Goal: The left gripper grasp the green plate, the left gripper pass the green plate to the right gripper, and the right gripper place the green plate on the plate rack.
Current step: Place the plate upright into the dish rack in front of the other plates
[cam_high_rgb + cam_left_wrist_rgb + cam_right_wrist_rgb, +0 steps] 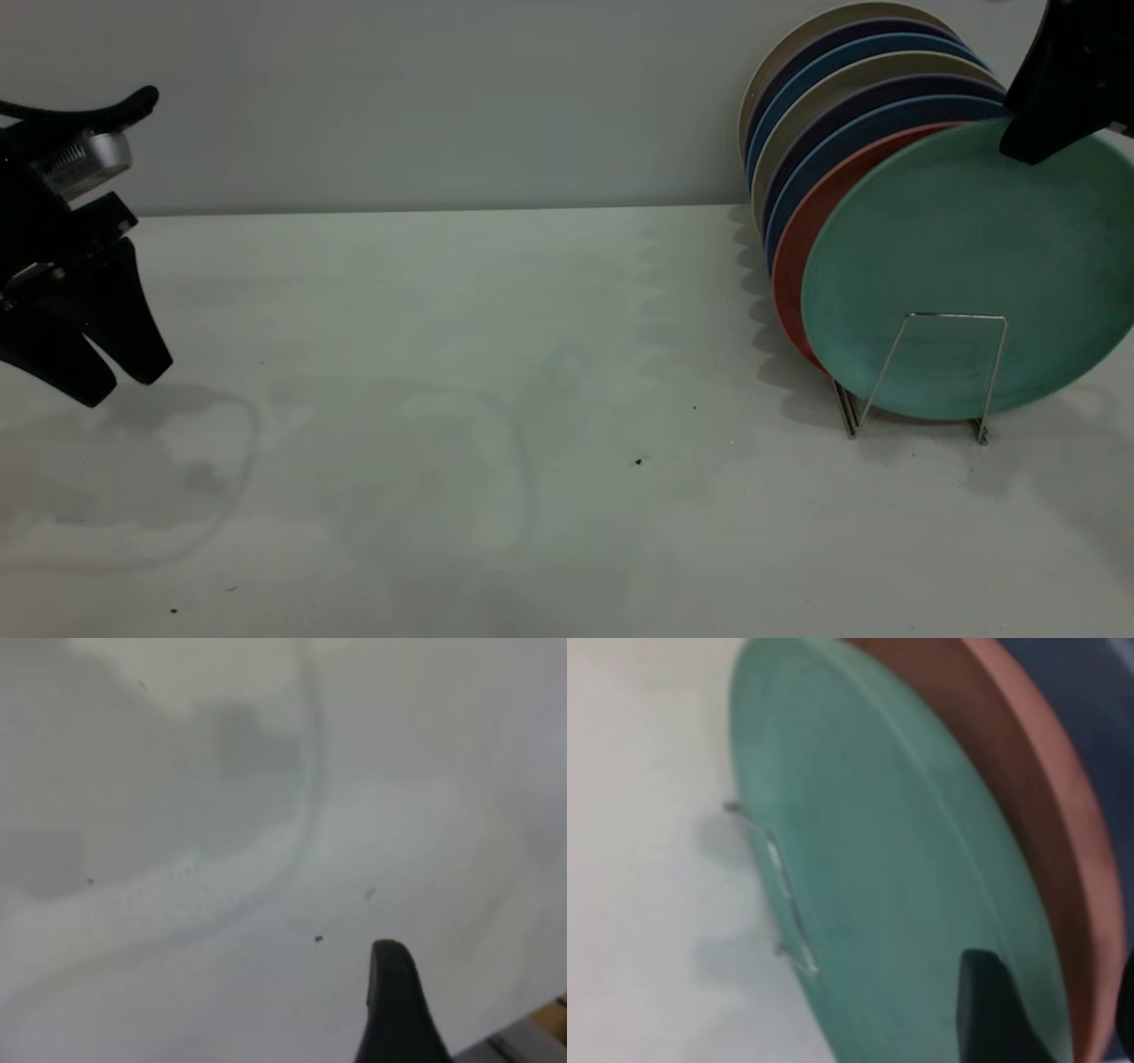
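Note:
The green plate [966, 266] stands on edge in the front slot of the plate rack [939, 372], leaning back against a salmon-pink plate [815, 230]. My right gripper [1032, 142] is at the plate's upper rim at the far right, opening to let go of it. In the right wrist view one of its fingers [997, 1014] lies on the green plate's face [877, 859]; the other finger shows at the right edge of the picture. My left gripper [124, 383] hangs open and empty just above the table at the far left. One of its fingers [394, 1010] shows over bare table in the left wrist view.
Behind the salmon-pink plate several blue and cream plates [850, 106] fill the rack back to the wall. The white table [532, 399] lies between the two arms. A wire loop of the rack [780, 895] shows in front of the green plate.

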Controlling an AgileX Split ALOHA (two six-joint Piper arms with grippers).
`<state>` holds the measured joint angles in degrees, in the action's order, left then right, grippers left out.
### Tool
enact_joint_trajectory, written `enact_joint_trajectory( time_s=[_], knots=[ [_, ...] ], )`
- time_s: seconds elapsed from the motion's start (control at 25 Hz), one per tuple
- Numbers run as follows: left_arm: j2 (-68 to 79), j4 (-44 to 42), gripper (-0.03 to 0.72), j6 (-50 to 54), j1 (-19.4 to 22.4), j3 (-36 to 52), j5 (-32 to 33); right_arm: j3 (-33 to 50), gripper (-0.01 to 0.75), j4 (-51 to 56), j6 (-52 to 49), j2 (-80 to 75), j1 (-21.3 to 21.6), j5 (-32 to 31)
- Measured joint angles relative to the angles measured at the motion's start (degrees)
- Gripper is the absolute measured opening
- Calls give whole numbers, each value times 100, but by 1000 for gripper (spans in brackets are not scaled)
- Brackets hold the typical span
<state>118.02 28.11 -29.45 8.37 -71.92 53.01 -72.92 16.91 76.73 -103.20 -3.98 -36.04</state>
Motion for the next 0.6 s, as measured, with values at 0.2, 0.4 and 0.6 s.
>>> enact_joint_trajectory(
  time_s=[0.2,0.4,0.6],
  knots=[
    [0,-8,495,66,0,0,-374,-12,416,561,-301,0,0,-387],
    [0,-469,495,176,0,-120,-646,-12,508,1110,-1852,213,0,-619],
    [-250,-1472,495,484,0,-416,-333,-28,530,975,-5289,568,170,-1094]
  ],
)
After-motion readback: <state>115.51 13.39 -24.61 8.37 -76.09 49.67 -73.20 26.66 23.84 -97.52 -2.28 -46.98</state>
